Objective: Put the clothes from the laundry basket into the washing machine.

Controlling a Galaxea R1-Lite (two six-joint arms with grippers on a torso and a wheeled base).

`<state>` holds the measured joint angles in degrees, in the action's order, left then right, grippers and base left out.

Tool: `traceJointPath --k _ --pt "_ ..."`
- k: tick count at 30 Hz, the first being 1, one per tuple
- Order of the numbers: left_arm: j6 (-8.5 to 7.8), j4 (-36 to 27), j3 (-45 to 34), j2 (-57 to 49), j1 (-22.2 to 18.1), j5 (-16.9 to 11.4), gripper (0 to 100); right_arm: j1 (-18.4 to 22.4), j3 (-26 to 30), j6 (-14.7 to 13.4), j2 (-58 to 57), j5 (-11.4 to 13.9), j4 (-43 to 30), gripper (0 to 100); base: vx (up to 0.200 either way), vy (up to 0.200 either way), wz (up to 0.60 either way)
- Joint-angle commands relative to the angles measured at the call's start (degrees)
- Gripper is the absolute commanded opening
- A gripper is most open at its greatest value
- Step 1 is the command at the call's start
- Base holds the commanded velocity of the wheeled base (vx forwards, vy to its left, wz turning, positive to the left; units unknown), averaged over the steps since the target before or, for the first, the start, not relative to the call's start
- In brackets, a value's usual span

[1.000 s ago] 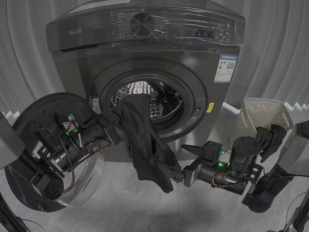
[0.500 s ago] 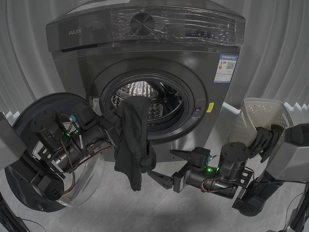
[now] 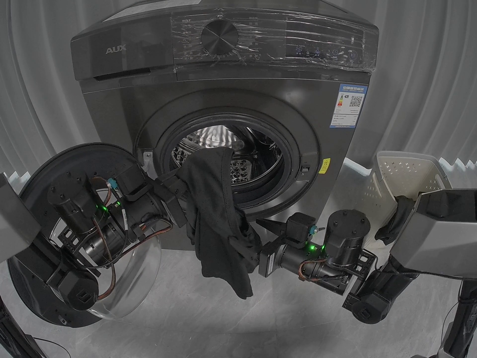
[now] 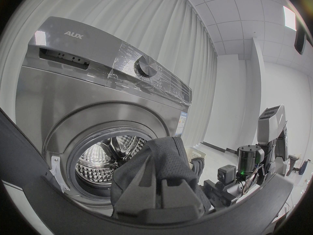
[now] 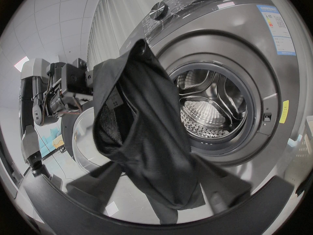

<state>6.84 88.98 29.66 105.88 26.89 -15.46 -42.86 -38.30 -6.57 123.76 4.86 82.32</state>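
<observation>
While the left end effector (image 3: 180,187) is clamped shut on the top of a black garment (image 3: 218,224), it holds the cloth up at the lower left edge of the washing machine's (image 3: 223,90) open porthole. The garment's upper fold is held up clear of the porthole rim, just in front of the steel drum (image 3: 218,137), and the rest hangs down the machine's front, clear of the floor (image 3: 198,319). The right end effector (image 5: 156,162) sits low at the hanging part, its fingers spread wide apart with the cloth draped between them. The round door (image 3: 74,157) stands open on the robot's left. Right of the machine, a white laundry basket (image 3: 407,170) sits tilted, with another dark garment (image 3: 395,220) hanging over its front rim.
</observation>
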Motion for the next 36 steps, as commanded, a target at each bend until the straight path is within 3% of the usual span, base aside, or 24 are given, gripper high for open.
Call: traceJointPath --k 1,10,17,18,21,24,29,35,36 --pt "-0.07 0.1 0.0 0.4 0.0 -0.1 0 0.8 -0.6 -0.2 -1.5 -0.1 0.0 0 0.000 0.000 0.00" --pt "0.02 0.1 -0.8 0.6 -0.1 -0.1 0 0.2 -0.6 -0.3 -2.3 -0.3 0.1 0 0.000 0.000 0.00" --pt "-0.25 0.0 -2.1 2.0 -3.2 -0.1 0 3.0 -0.1 -0.2 -7.0 -3.6 -2.1 0 0.000 0.000 0.00" --pt "-0.34 0.0 -2.9 2.0 -3.7 -0.2 100 3.6 -0.1 -0.2 -7.6 -3.6 -2.7 0 0.000 0.000 0.00" --pt "-0.07 0.0 -9.4 1.1 -4.5 -0.9 100 5.4 -0.3 0.2 -8.7 -3.7 -3.4 0 0.000 0.000 0.00" --pt "-1.39 0.1 -15.8 0.4 -4.7 -2.5 100 6.1 -1.4 0.2 -8.9 -3.7 -3.4 0 0.000 0.000 0.00" --pt "-6.31 0.1 -19.5 0.8 -4.6 -6.6 100 5.5 -4.8 0.2 -8.8 -4.8 -4.1 0 0.000 0.000 0.00" --pt "-7.01 0.1 -22.6 0.6 -4.2 -11.2 100 5.4 -6.9 0.2 -8.6 -5.1 -4.5 0 0.000 0.000 0.00" --pt "-7.01 0.1 -24.0 0.5 -4.2 -12.9 100 5.4 -7.3 0.2 -8.5 -5.1 -4.5 0 0.000 0.000 0.00"
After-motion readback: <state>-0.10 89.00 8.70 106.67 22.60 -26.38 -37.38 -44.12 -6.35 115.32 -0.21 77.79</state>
